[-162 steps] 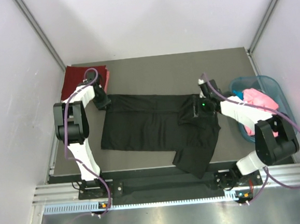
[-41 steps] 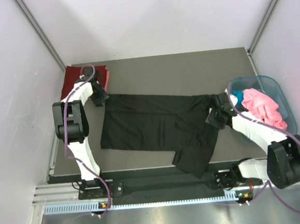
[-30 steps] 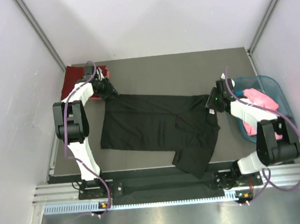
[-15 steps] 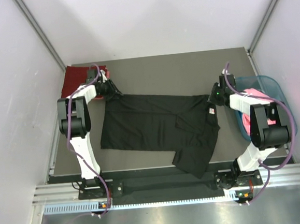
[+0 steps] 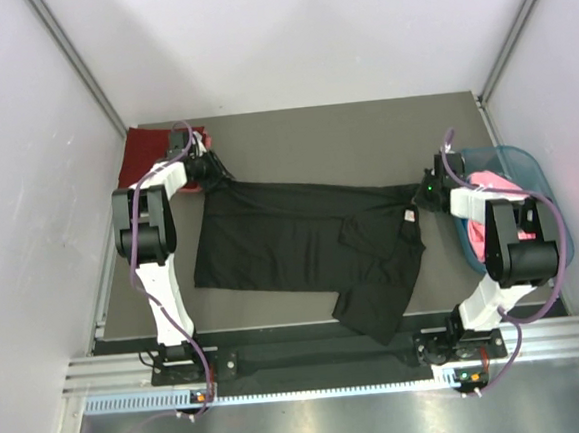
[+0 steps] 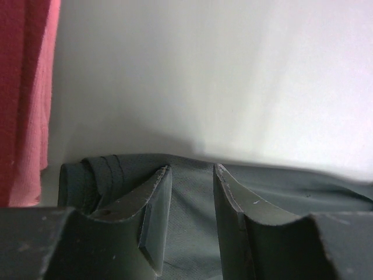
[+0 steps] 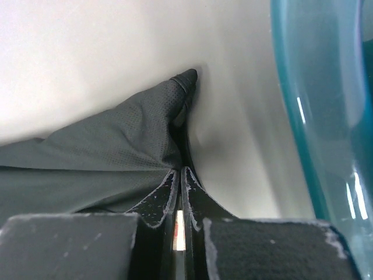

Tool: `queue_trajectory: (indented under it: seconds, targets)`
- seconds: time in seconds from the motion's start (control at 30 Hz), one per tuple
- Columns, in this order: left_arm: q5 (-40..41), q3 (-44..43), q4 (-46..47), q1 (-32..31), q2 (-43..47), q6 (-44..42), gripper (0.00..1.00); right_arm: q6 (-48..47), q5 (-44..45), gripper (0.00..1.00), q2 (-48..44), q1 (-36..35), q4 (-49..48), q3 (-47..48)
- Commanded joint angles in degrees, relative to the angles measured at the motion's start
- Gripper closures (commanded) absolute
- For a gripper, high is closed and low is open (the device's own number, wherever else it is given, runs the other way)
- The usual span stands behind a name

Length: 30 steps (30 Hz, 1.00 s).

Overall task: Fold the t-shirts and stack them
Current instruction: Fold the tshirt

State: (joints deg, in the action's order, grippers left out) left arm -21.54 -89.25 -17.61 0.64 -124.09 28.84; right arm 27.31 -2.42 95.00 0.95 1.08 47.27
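A large black t-shirt (image 5: 291, 241) lies spread across the middle of the table. My left gripper (image 5: 211, 172) is low at its back left corner. In the left wrist view that gripper (image 6: 191, 169) stands open, its fingers apart over the black cloth (image 6: 105, 169). My right gripper (image 5: 423, 191) is at the shirt's back right corner. In the right wrist view it (image 7: 179, 170) is shut at the side edge of the black cloth (image 7: 116, 151). A dark red t-shirt (image 5: 144, 148) lies folded at the back left. A pink t-shirt (image 5: 492, 182) sits in the basket.
A teal plastic basket (image 5: 521, 163) stands at the table's right edge, close beside my right gripper; its rim (image 7: 309, 116) fills the right of the right wrist view. The dark red cloth (image 6: 17, 87) with a pink edge lies just left of my left gripper.
My right gripper has slid right toward the basket to the shirt's back right corner and shut at the side edge there, drawing that corner out. My left gripper has moved back and to the right.
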Motion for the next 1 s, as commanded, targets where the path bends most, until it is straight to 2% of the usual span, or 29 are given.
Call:
queue_trajectory:
  seconds: [0.0,0.07,0.17,0.2,0.33,0.4,0.47,0.57,0.8,0.97]
  targets:
    - [6.0,-0.5,-1.6,0.2,-2.9,-1.6,0.59,0.0,0.6,1.00,-1.5,0.7,-2.8,-0.9]
    - [5.7,-0.7,-1.8,0.3,-2.9,-1.5,0.59,0.0,-0.2,1.00,-1.7,0.7,-3.5,-1.5]
    - [5.0,-0.7,-1.7,0.1,-2.4,-1.2,0.59,-0.1,-0.7,0.87,-2.5,0.7,-2.7,-0.9]
    - [4.6,-0.7,-1.7,0.2,-2.2,-1.2,0.59,-0.2,-0.7,0.80,-3.1,0.7,-1.8,-0.3]
    - [4.1,-0.9,-2.0,0.2,-0.5,-1.2,0.59,-1.1,-1.3,0.74,-6.7,0.7,4.5,3.6]
    - [3.4,-1.4,-2.1,0.1,0.7,-1.1,0.59,-0.9,-2.1,0.76,-8.6,0.3,6.6,4.7]
    - [3.3,-1.6,-2.3,0.1,1.3,-1.1,0.58,-0.9,-2.4,0.87,-9.3,-0.5,7.1,5.5]
    - [3.0,-1.5,-2.4,0.1,2.6,-1.0,0.58,-0.6,-2.1,0.93,-8.8,-3.4,7.5,7.0]
    - [4.7,-2.2,-4.9,0.0,2.1,-1.9,0.58,-0.4,-0.8,0.98,0.7,-5.3,6.9,11.1]
    - [8.5,-2.4,-6.6,0.1,0.0,-3.1,0.57,-2.0,4.1,1.00,6.2,-4.4,7.9,13.8]
